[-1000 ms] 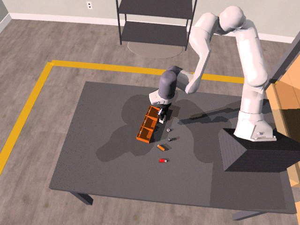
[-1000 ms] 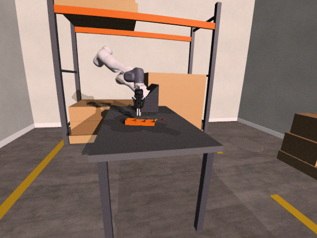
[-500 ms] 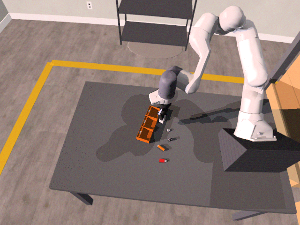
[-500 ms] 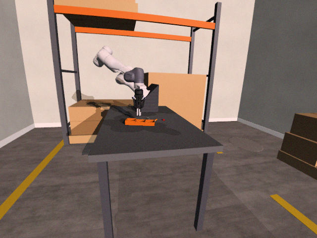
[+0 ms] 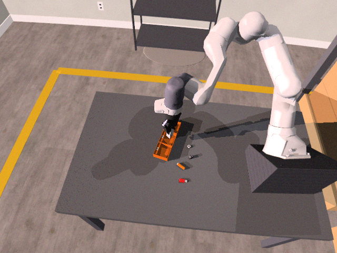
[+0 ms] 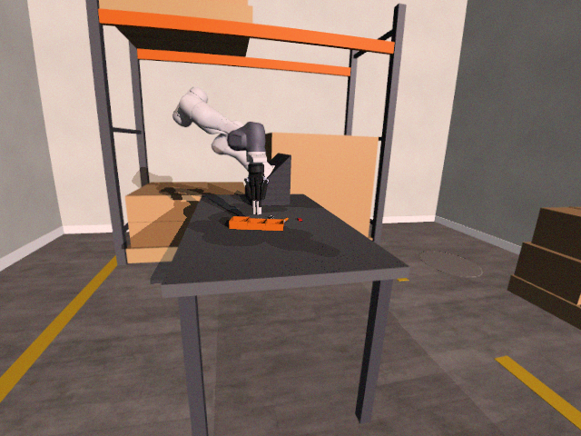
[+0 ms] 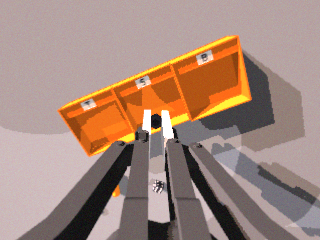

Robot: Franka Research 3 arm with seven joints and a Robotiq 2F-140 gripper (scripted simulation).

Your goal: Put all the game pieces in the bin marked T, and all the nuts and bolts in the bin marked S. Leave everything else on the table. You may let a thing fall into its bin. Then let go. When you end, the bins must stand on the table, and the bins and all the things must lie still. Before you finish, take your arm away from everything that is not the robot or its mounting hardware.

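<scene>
An orange three-part tray [image 5: 160, 156] [image 6: 255, 225] [image 7: 220, 106] lies on the table, with compartments labelled T [image 7: 89, 104], S [image 7: 143, 82] and B [image 7: 203, 57]. My gripper [image 5: 168, 134] [image 6: 256, 212] [image 7: 155, 120] hangs just above the middle S compartment. It is shut on a small dark bolt, which shows as a dark spot between the white fingertips. A grey nut [image 5: 188, 145], a black-and-white die [image 5: 191, 156] [image 7: 158, 186], an orange cylinder [image 5: 180, 165] and a red piece [image 5: 182, 180] [image 6: 300, 219] lie on the table beside the tray.
The robot's dark base block [image 5: 285, 174] stands at the right of the table. A tall rack with cardboard boxes [image 6: 328, 169] stands behind the table. Nothing lies inside the tray.
</scene>
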